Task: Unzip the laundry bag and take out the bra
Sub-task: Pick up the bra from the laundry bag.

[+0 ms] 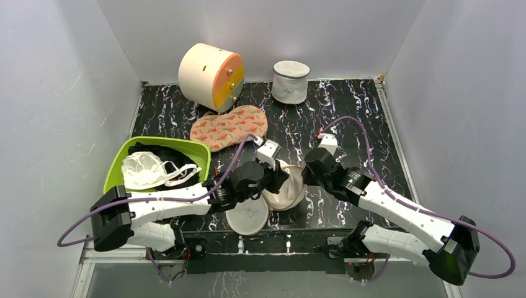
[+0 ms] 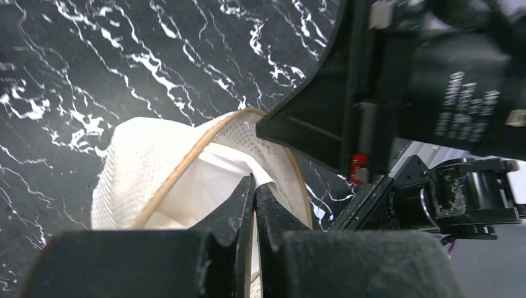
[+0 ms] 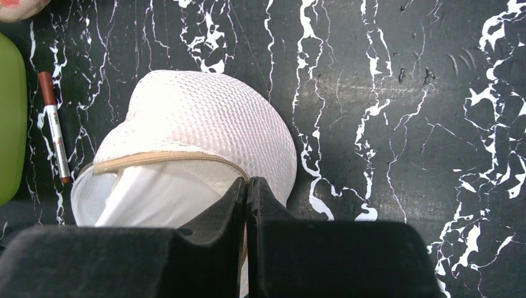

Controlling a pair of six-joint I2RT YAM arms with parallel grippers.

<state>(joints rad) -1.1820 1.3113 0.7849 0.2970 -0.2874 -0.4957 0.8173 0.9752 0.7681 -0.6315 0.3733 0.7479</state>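
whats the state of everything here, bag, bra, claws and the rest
laundry bag: unzipped, mouth gaping
bra: still inside the bag
left claw: shut on the laundry bag's edge
right claw: shut on the laundry bag's edge
cylindrical mesh bag: upright
drawer unit: drawers shut
marker: lying flat

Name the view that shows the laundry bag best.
Right wrist: the laundry bag shows its mesh dome and tan zip trim clearly. Left wrist shows one side, partly behind the right gripper. Top external shows it small and largely covered.
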